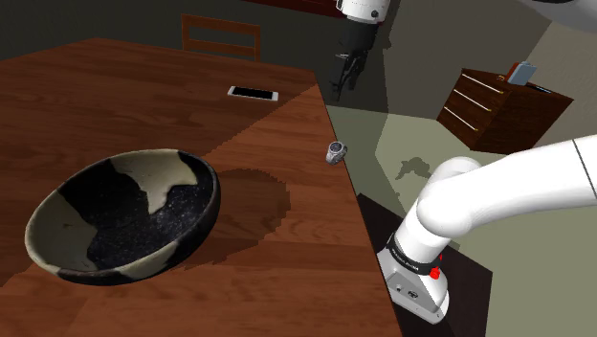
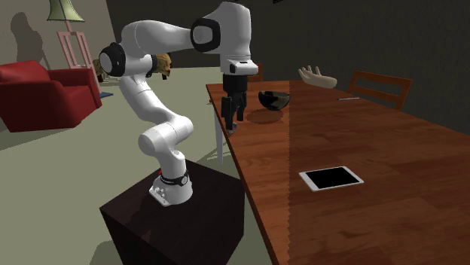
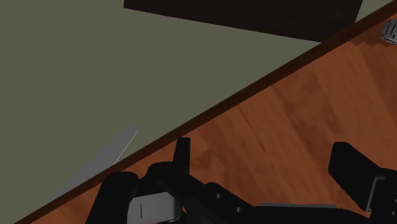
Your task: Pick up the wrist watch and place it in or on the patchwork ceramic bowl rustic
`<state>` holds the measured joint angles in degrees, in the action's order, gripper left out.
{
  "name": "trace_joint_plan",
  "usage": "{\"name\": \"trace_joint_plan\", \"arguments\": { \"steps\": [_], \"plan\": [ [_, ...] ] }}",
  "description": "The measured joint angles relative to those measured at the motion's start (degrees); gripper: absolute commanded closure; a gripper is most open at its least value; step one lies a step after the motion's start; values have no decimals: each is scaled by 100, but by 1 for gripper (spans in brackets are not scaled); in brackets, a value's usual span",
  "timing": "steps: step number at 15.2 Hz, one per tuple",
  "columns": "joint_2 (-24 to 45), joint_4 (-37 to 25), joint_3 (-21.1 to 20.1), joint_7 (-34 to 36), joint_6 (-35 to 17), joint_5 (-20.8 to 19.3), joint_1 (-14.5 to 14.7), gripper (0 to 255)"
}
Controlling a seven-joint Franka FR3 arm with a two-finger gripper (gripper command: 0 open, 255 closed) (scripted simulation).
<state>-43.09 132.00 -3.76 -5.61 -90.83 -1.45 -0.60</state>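
In the shoulder view your gripper (image 1: 346,72) hung at the upper middle of the frame, over the far right edge of the table (image 1: 287,268). Its fingers (image 3: 183,153) stood apart with nothing between them. The wrist watch (image 1: 335,151) lay near the centre of that frame, close to the same table edge, lower in the picture than the gripper and well apart from it. The bowl (image 1: 124,215), dark with pale patches, sat at the lower left.

I judged the step in hand to be the approach to the watch. Seen from the wrist, it lay far off to one side of the open fingers, not in the gap. You needed to carry the hand along the table edge until the watch was centred between them, and only then descend. The watch looked small and low, so you had to go down almost to the wood before closing. I could not tell how its strap lay. Because it sat so close to the edge, a sideways brush could have knocked it to the floor, so a straight drop was safest. The phone (image 1: 253,93), at the upper middle, was well clear.
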Motion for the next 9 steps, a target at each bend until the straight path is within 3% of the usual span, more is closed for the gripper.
{"name": "trace_joint_plan", "arguments": {
  "steps": [4,9],
  "plan": [
    [-227,231,-114,153,91,210,101,0],
    [-574,604,-470,604,252,795,371,0]
  ]
}}
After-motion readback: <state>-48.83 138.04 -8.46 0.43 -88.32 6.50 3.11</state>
